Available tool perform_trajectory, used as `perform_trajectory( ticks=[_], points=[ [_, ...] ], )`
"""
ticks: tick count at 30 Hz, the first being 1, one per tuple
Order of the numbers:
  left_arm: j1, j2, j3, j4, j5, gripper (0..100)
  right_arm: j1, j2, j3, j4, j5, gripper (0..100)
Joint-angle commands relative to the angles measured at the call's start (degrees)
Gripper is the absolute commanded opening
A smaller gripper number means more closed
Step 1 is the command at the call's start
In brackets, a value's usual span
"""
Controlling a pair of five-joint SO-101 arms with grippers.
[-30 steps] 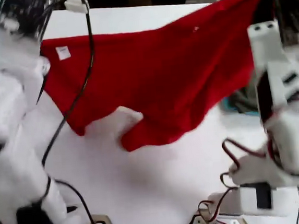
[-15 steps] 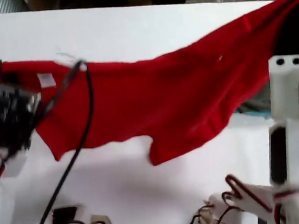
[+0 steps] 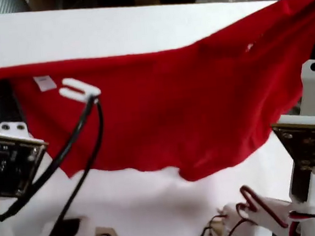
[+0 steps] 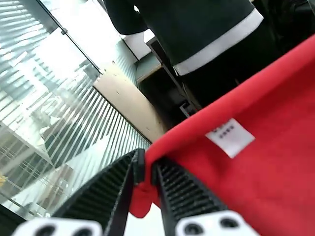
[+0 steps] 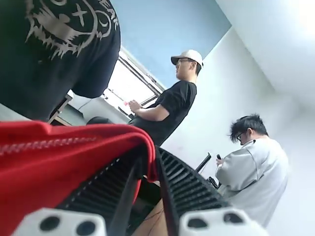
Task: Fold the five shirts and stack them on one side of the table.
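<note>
My left gripper (image 4: 146, 166) and right gripper (image 5: 150, 161) are each clamped on an edge of the red shirt (image 3: 173, 111), stretched above the table (image 3: 138, 26). Its right end is cut off; the white tag (image 4: 230, 137) carries print too small to read.

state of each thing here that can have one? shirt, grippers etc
red shirt, unfolded, held up and stretched out between the two grippers
left gripper, shut on one end of the red shirt's edge
right gripper, shut on the other end of the red shirt's edge
white label, exposed on the side of the red shirt that faces up
</note>
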Motion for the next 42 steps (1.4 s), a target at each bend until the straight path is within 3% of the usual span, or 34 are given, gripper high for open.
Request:
perform_trajectory(
  ticks=[1,8,17,42],
  points=[
    [0.09,0.18,-0.40,-2.20,-1.93,3,0.66,1.19,1.85,-1.63,0.35,2.0],
    [0.09,-0.35,7.43,-5.54,-3.08,3,0.31,3.03,2.90,-1.63,-0.09,2.1],
    [0.09,-3.08,8.48,-5.63,-2.73,3,0.66,-0.31,0.79,0.04,-0.09,2.1],
    [0.09,-17.14,8.57,1.14,-2.64,3,0.57,-14.37,1.41,1.54,0.44,2.1]
  ],
)
